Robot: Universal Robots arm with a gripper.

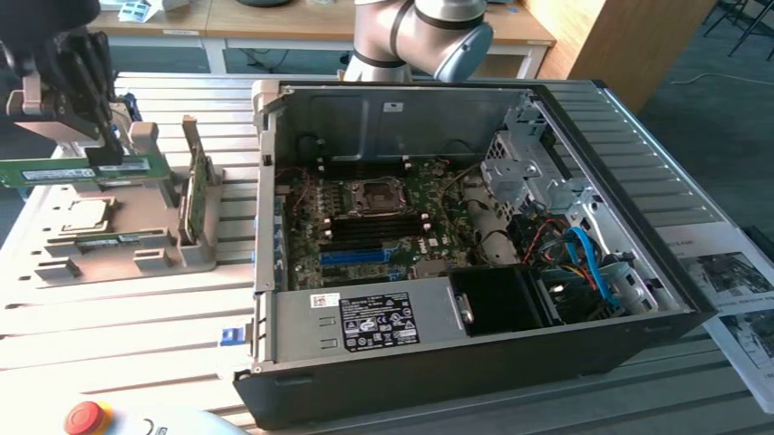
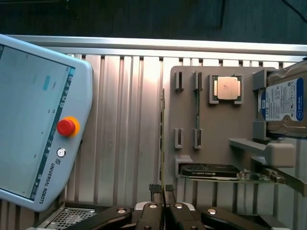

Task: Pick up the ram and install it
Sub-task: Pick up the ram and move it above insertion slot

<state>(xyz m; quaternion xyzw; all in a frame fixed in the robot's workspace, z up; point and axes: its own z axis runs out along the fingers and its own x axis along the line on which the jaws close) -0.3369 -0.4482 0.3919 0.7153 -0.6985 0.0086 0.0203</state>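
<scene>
The end effector (image 1: 107, 149) is closed and grips the ram (image 1: 71, 170), a thin green stick that it holds level. The ram hangs above the grey holder (image 1: 121, 249) and does not touch it. A taller green card (image 1: 190, 195) stands upright in the grey holder. The open computer case (image 1: 484, 272) stands beside the grey holder on the tabletop (image 1: 109, 317)

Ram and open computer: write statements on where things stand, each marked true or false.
1. The computer case lies open, motherboard showing. True.
2. The jaws are shut on the ram. True.
3. The ram sits in a blue slot. False: it hangs outside the case, near the grey holder.
4. The grey holder holds nothing. False: a processor chip rests in it.
</scene>
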